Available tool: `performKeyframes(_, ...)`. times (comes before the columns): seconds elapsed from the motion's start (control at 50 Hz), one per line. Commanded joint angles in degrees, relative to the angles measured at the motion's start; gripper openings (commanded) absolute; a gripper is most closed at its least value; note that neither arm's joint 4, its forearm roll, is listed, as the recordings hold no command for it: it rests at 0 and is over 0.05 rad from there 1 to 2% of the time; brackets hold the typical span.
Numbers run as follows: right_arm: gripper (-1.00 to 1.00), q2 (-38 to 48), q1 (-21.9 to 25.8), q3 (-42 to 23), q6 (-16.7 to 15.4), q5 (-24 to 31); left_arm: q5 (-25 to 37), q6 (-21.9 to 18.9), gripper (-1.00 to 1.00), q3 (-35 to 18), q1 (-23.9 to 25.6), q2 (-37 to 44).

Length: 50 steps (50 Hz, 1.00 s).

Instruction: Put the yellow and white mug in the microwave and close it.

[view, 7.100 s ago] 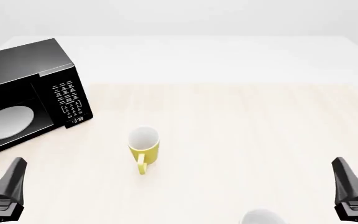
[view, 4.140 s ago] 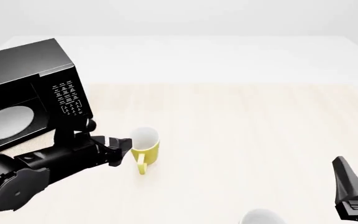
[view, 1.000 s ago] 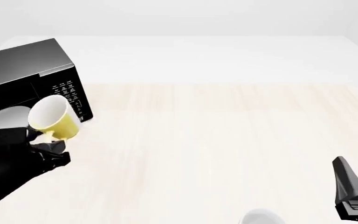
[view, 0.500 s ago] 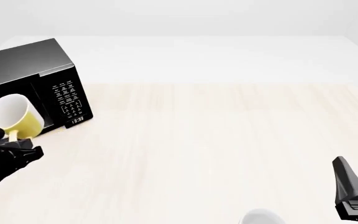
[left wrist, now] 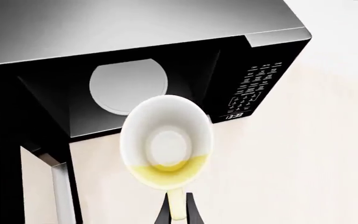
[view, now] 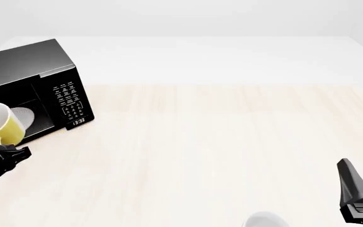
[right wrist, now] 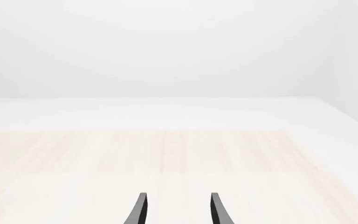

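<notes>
Step in hand: carrying the mug (view: 4,126) to the microwave (view: 36,66); placing and door-closing not yet done.

Left gripper (left wrist: 177,211) is clamped on the mug's handle, fingers pinching the yellow loop in the wrist view. Mug is off the table, tilted so its white inside faces the camera, hanging right in front of the open cavity. In the front view it sits at approx 9 o'clock, overlapping the white plate (view: 22,116) inside the oven. The door (left wrist: 17,154) stands swung open beside the cavity.

Right gripper (right wrist: 176,210) is parked at approx 4 o'clock, fingers apart, holding nothing. A white rounded thing (view: 266,220) peeks in at 5 o'clock, not part of the job.

Next, I'd judge: push fwd into the cavity w/o clipping the frame, level the mug, set it on the plate, let go, back out, then swing the door shut.
</notes>
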<state>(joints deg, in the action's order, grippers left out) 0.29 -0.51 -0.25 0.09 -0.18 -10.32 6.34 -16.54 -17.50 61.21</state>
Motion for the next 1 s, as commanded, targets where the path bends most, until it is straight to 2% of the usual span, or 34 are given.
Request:
performKeyframes(0.02, 1.0, 0.0, 0.0, 0.0, 0.0, 0.0, -2.5, -0.1, -1.0, -1.3, -2.4, 4.4)
performKeyframes(0.38, 1.0, 0.0, 0.0, 0.0, 0.0, 0.0, -6.0, 0.1, -1.0, -4.8, -3.8, 12.9)
performKeyframes(0.74, 1.0, 0.0, 0.0, 0.0, 0.0, 0.0, -9.2, -0.6, -1.0, -6.1, -5.0, 19.0)
performKeyframes(0.96, 1.0, 0.0, 0.0, 0.0, 0.0, 0.0, -8.9, -0.3, -1.0, -7.7, -5.4, 19.8)
performKeyframes(1.0, 1.0, 0.0, 0.0, 0.0, 0.0, 0.0, -7.9, 0.7, -1.0, -8.5, -5.7, 20.7)
